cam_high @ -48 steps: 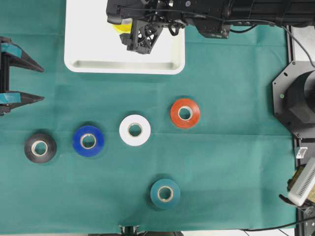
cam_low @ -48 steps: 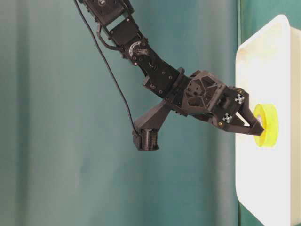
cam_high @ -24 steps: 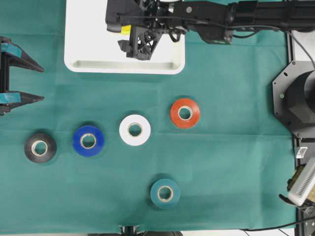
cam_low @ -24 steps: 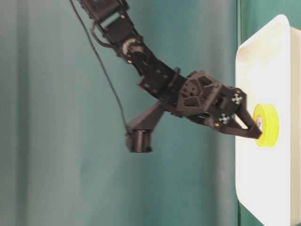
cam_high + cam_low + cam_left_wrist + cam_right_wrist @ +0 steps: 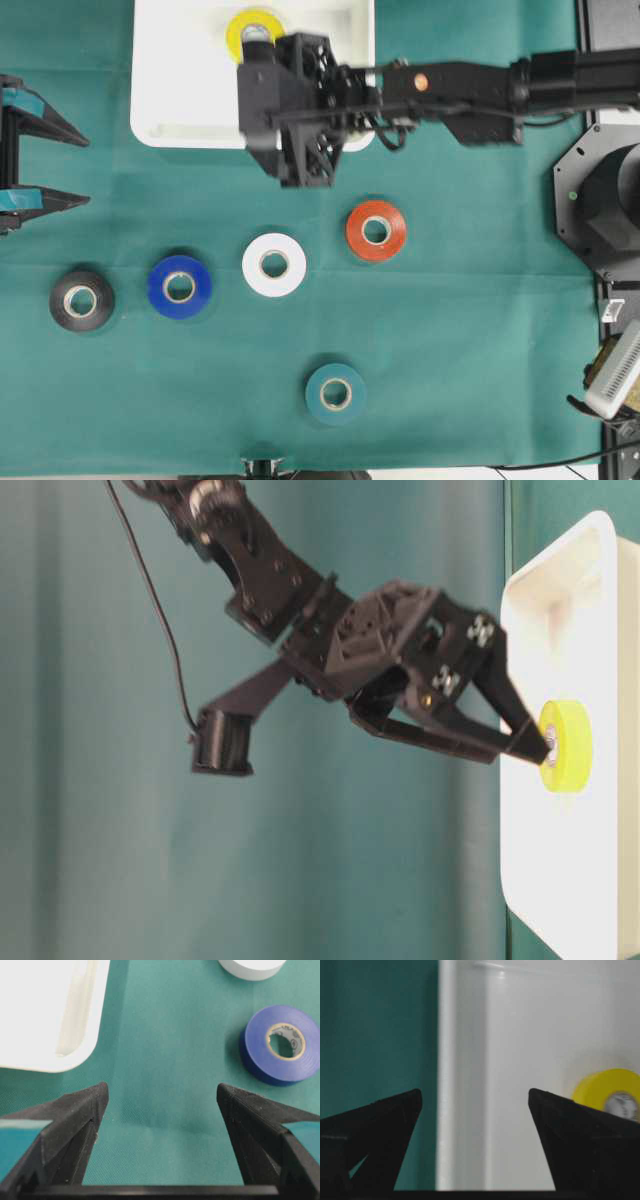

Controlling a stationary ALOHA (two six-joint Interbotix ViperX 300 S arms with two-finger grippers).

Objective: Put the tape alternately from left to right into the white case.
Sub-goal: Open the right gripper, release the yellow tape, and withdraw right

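A glossy yellow roll (image 5: 254, 30) with a pale core lies flat inside the white case (image 5: 180, 90). The right claw (image 5: 475, 1125) hangs spread and empty; the left claw (image 5: 160, 1110) is spread too.

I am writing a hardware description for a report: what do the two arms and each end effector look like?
Both are black. The right arm has a boxy lattice wrist, thin black cables and tapered fingers on the right end effector. The left end effector has similar pointed fingers with teal patches.
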